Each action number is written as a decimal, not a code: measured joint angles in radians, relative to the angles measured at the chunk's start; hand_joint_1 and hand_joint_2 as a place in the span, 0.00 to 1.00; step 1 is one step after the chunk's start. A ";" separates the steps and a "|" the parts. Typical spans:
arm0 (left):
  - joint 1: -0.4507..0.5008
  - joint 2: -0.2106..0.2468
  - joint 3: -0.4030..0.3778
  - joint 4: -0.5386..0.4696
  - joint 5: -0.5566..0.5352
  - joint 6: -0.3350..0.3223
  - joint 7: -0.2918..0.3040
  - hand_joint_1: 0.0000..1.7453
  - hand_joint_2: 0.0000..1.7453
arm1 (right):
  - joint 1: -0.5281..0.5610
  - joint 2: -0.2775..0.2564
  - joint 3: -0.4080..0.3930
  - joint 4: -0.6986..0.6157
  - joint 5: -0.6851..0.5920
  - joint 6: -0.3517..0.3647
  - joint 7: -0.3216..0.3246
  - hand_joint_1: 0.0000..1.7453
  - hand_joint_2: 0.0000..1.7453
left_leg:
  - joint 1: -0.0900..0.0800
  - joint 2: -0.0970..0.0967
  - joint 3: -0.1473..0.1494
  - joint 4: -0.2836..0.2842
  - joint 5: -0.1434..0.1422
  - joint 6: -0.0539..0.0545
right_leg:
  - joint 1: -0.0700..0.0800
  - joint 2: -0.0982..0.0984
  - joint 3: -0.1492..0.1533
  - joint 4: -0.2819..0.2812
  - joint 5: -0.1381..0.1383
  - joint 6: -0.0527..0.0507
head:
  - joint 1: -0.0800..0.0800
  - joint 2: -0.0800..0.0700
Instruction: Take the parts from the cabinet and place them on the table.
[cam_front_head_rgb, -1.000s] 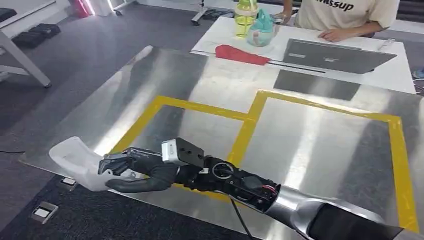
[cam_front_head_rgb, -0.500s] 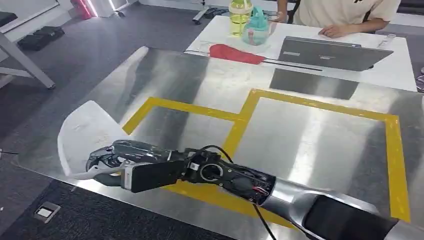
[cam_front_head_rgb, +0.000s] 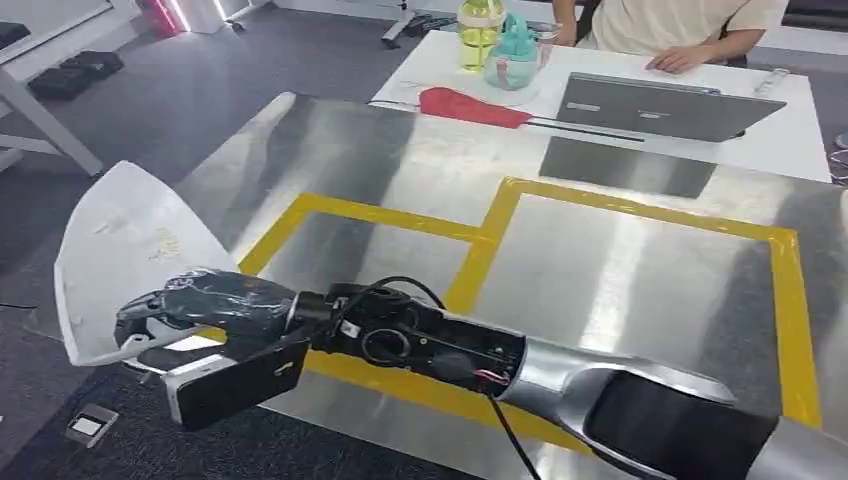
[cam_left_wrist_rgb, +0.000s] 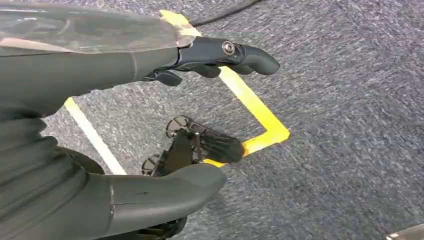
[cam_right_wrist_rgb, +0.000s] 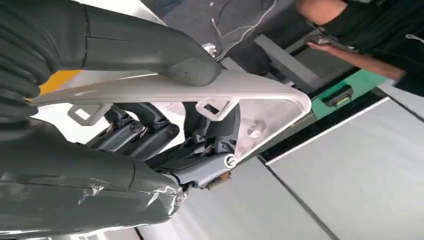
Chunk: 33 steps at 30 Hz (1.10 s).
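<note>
Right hand (cam_front_head_rgb: 195, 315) of yours reaches across the near-left corner of the steel desk (cam_front_head_rgb: 620, 290) and grips the white plastic part (cam_front_head_rgb: 125, 245). You can see the part as a broad curved panel, tilted up on its edge at the desk's left corner, with its upper tip leaning out past the desk edge over the grey carpet (cam_front_head_rgb: 230, 70). From the right wrist camera, your thumb (cam_right_wrist_rgb: 150, 47) presses on the panel's outer face while the dark fingers (cam_right_wrist_rgb: 165, 132) curl against its ribbed inner side, so the part (cam_right_wrist_rgb: 260, 97) sits clamped between them. Your left hand (cam_left_wrist_rgb: 150, 115) hangs over the carpet with its thumb and fingers spread and nothing held. Yellow tape (cam_front_head_rgb: 480, 260) marks two boxes on the steel desk; the part lies outside them, left of the nearer box. Beyond, on a white desk (cam_front_head_rgb: 790, 140), you have a grey laptop (cam_front_head_rgb: 665, 105), a red cloth (cam_front_head_rgb: 470, 106) and two bottles (cam_front_head_rgb: 497, 38), with a person (cam_front_head_rgb: 680, 25) seated behind.
</note>
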<state>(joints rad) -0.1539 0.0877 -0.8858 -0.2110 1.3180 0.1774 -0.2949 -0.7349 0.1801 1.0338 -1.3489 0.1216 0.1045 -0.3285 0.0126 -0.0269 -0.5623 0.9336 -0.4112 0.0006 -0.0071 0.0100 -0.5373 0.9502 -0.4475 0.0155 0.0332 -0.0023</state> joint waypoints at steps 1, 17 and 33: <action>0.000 0.000 0.000 0.000 0.000 0.000 0.000 0.00 1.00 | -0.003 0.007 0.005 0.004 0.015 -0.001 0.000 1.00 1.00 | 0.000 0.000 0.000 0.000 0.000 0.000 | 0.000 0.000 0.000 -0.001 0.000 0.000 | 0.000 0.000; -0.016 0.000 0.000 0.000 -0.017 -0.006 -0.008 0.00 1.00 | -0.011 0.122 0.122 0.164 0.272 -0.138 -0.025 1.00 1.00 | -0.001 -0.001 -0.001 0.001 0.000 0.000 | -0.001 -0.001 0.002 -0.003 0.000 0.000 | -0.001 0.000; -0.046 -0.002 0.000 0.000 -0.056 -0.010 -0.023 0.00 1.00 | -0.023 0.153 0.188 0.398 0.256 -0.219 -0.002 1.00 1.00 | -0.001 -0.001 0.000 0.002 -0.001 -0.001 | -0.001 -0.001 0.002 -0.003 0.000 0.001 | 0.000 0.000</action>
<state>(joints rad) -0.1995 0.0855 -0.8862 -0.2113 1.2619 0.1678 -0.3181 -0.7578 0.3330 1.2222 -0.9507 0.3777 -0.1145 -0.3307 0.0116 -0.0275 -0.5628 0.9353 -0.4120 -0.0003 -0.0084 0.0092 -0.5356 0.9473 -0.4470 0.0161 0.0328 -0.0023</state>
